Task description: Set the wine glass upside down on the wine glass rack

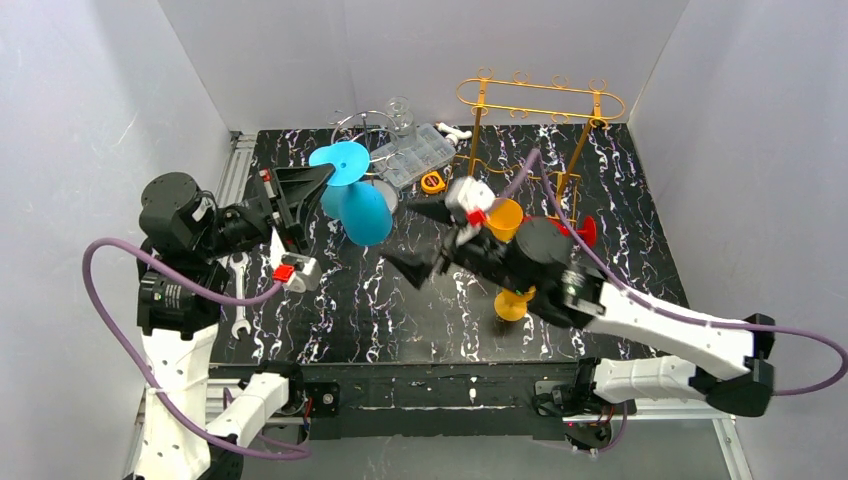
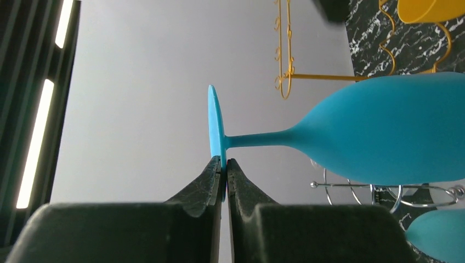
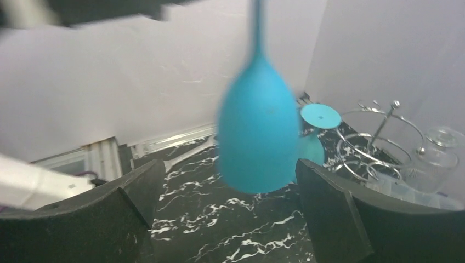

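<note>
A blue wine glass hangs above the table with its stem up and its bowl down. My left gripper is shut on the rim of its round foot, and the thin disc sits pinched between the two fingertips. My right gripper stands open just right of the bowl. The blurred bowl hangs beyond and between its spread fingers, touching neither. The gold wine glass rack stands at the back right and also shows in the left wrist view.
A second blue glass stands upside down behind the held one. A yellow glass and a red one sit under the rack. A chrome wire holder, a clear box and a wrench lie about.
</note>
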